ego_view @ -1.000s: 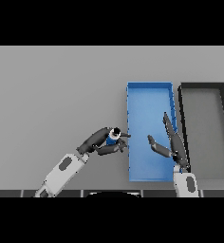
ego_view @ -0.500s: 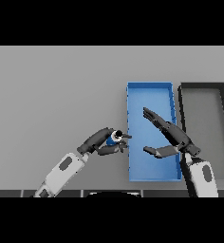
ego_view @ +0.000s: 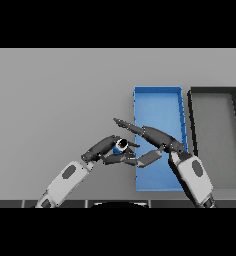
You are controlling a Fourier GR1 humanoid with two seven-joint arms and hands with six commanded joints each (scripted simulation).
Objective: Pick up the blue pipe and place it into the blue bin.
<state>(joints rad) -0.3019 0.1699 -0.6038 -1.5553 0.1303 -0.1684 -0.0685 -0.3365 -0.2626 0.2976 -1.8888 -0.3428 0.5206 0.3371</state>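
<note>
The blue pipe [ego_view: 120,146] is a short blue piece with a white end, held just left of the blue bin [ego_view: 158,97]. My left hand [ego_view: 106,148] has its fingers curled round the pipe from the left. My right hand [ego_view: 150,137] reaches in from the right over the bin's near left wall. Its fingers are straight, pointing left above the pipe, with the thumb stretched below it, so the pipe sits between them. The pipe's lower part is hidden by fingers.
A black bin [ego_view: 214,93] stands right of the blue bin, side by side with it. Grey table [ego_view: 55,95] stretches to the left and behind.
My right hand has swung left from over the blue bin's middle to the pipe, its fingers now bracketing it. The left hand and pipe have barely moved.
</note>
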